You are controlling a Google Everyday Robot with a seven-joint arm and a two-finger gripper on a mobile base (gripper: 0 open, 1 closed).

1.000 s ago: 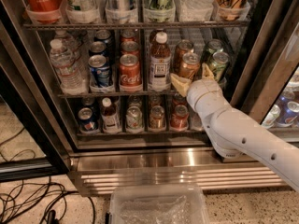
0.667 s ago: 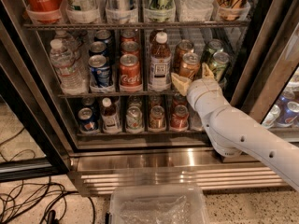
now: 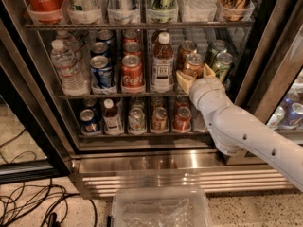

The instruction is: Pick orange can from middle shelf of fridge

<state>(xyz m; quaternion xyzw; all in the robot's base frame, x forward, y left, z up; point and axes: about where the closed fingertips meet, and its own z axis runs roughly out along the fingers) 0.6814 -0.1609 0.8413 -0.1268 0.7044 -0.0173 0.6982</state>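
Note:
The orange can stands at the front of the middle shelf of the fridge, right of centre, with a second orange can behind it. My gripper is at this front can, set around its lower part, with the white arm reaching in from the lower right. The can's copper top and upper body show above the gripper.
On the same shelf, a white-capped bottle stands just left of the can and green cans just right. Further left are a red Coca-Cola can, a blue can and a water bottle. A clear plastic bin and cables lie on the floor.

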